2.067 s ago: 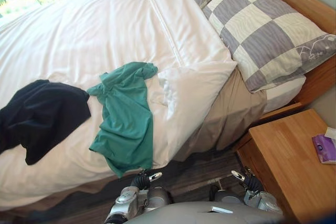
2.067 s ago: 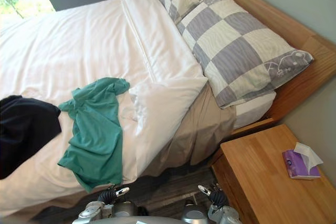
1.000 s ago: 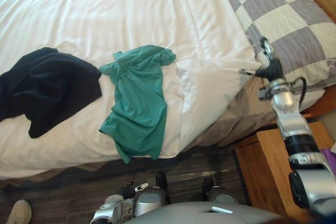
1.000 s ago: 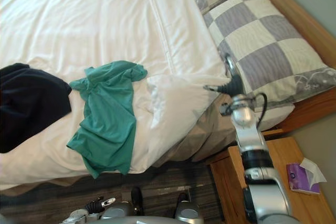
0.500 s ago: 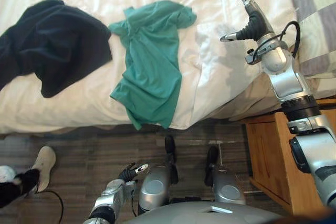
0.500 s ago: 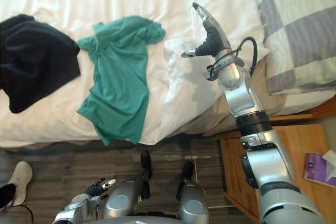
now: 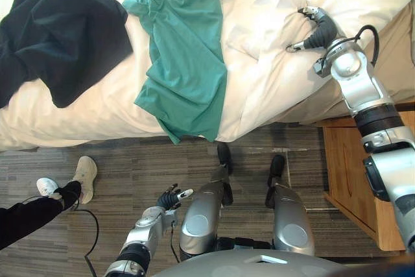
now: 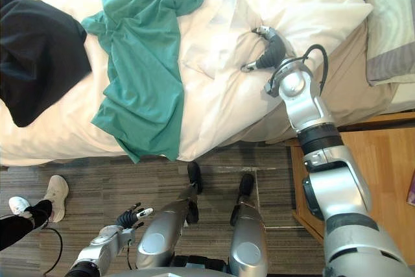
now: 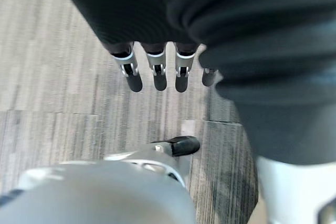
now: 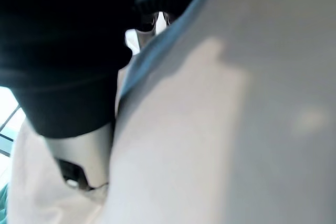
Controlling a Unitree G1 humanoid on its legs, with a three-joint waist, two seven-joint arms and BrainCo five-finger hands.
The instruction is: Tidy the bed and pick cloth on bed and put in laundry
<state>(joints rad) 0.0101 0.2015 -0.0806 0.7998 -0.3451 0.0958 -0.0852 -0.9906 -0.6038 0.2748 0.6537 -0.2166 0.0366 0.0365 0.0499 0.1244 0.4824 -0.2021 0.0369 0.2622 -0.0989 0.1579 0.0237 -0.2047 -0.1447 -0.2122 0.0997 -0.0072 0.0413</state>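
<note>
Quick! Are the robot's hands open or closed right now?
Left hand: open, holding nothing.
Right hand: on the white duvet, cannot tell whether it grips.

Head stereo pair looking steeply down, both sharing bed (image 8: pixel 363 76) edge and floor (image 7: pixel 130 167), left wrist high above floor, right wrist pressed against white bedding (image 10: pixel 210 129)

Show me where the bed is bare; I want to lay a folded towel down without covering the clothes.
Bare duvet runs along the bed's near edge, below the black garment and left of the green shirt. Another, rumpled patch lies between the shirt and the right hand. The gap between the two garments is too tight.
</note>
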